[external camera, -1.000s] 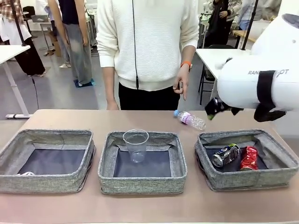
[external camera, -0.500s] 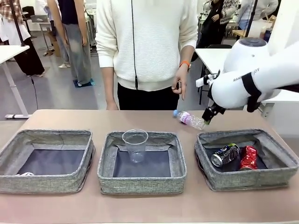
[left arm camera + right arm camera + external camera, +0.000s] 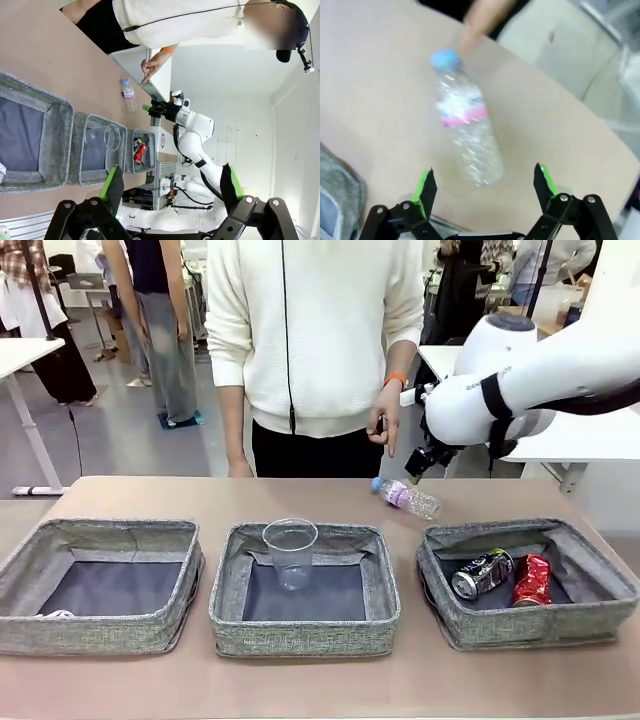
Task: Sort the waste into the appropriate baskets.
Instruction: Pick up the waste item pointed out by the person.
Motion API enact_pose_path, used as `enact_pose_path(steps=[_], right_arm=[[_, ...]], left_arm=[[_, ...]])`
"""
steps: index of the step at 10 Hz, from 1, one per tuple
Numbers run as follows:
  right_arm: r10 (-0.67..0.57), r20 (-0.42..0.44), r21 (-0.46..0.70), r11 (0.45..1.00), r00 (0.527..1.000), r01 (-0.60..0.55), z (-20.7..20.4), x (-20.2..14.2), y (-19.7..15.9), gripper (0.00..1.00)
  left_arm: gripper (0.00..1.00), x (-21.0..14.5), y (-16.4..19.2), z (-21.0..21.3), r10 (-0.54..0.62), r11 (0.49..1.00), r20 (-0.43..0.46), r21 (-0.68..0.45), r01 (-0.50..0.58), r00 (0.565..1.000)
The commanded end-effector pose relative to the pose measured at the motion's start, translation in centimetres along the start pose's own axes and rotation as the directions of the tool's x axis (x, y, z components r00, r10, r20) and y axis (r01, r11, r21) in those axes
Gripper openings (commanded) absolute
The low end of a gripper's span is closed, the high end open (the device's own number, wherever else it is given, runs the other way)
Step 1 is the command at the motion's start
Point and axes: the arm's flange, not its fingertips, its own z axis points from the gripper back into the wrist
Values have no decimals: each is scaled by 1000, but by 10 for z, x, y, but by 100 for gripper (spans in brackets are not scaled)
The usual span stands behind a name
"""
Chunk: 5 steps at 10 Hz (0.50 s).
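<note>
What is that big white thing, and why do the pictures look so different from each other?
It is a robot arm, one of two, each ending in a gripper with green pads. One camera looks across the table at a person. Two more cameras ride on the robot's wrists, so those pictures tilt. Three grey baskets sit in a row: the middle basket holds a clear plastic cup, the right basket holds two crushed cans. The right gripper hangs open over a bottle lying on the table. The left gripper is open too, holding nothing.
</note>
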Motion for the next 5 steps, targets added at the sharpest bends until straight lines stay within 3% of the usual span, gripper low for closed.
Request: enact_pose_path(steps=[1, 2, 5], right_arm=[[131, 63, 137, 981, 989, -139, -11, -10, 7, 100], [141, 96, 194, 968, 985, -157, -24, -8, 6, 100], [155, 111, 134, 976, 982, -169, -58, -9, 2, 100]], left_arm=[[100, 0, -1, 1, -20, 1000, -3, -17, 20, 1000], [100, 0, -1, 1, -20, 1000, -3, -17, 20, 1000], [100, 0, -1, 1, -20, 1000, -3, -17, 20, 1000]])
